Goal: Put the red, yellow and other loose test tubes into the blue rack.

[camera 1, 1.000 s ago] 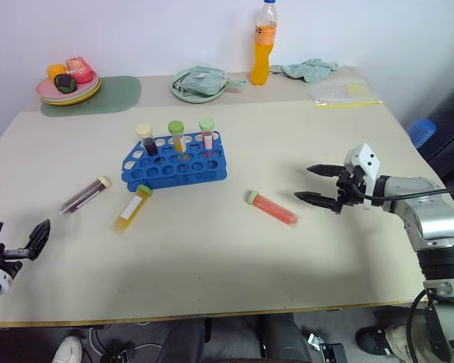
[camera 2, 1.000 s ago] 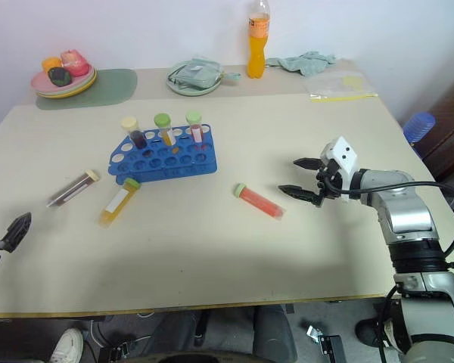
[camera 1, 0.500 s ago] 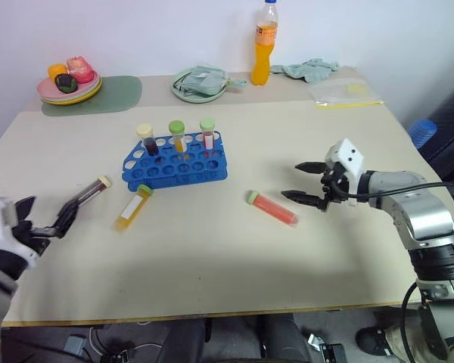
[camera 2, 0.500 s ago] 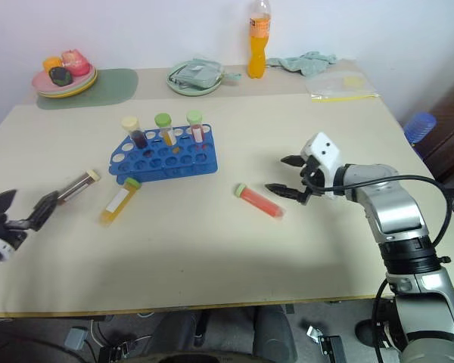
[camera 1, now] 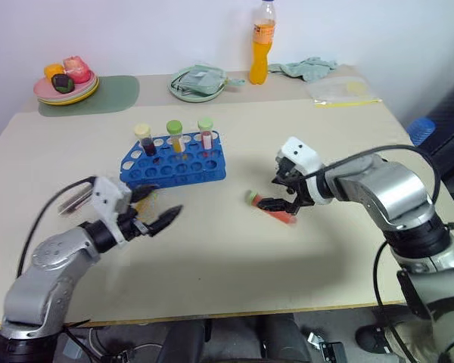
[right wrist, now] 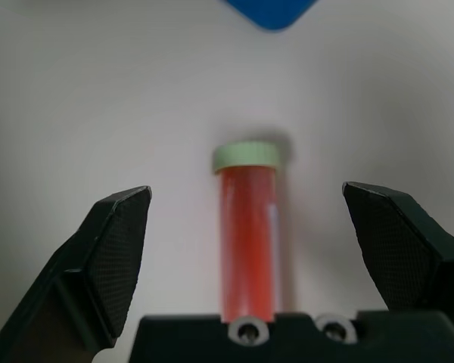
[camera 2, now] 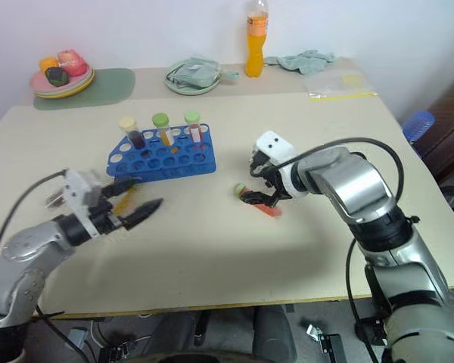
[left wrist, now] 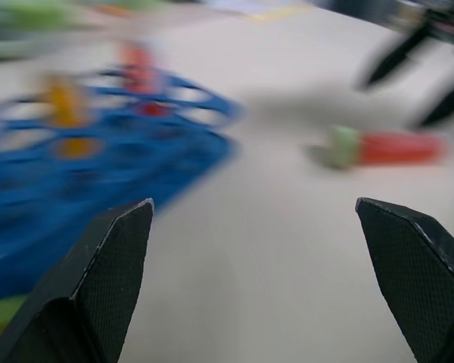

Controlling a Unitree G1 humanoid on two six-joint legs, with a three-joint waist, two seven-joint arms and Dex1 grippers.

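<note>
Both eye views look forward and down from head height across the whole counter [camera 1: 234, 257], sharing the blue rack [camera 1: 174, 160] near the middle. The left wrist view sits low and close above the counter, aimed past the rack toward what seems to be the red tube [left wrist: 386, 147] at two o'clock. The right wrist view looks steeply down, very near, with that tube [right wrist: 247, 227] between its fingers [right wrist: 110, 249].
</note>
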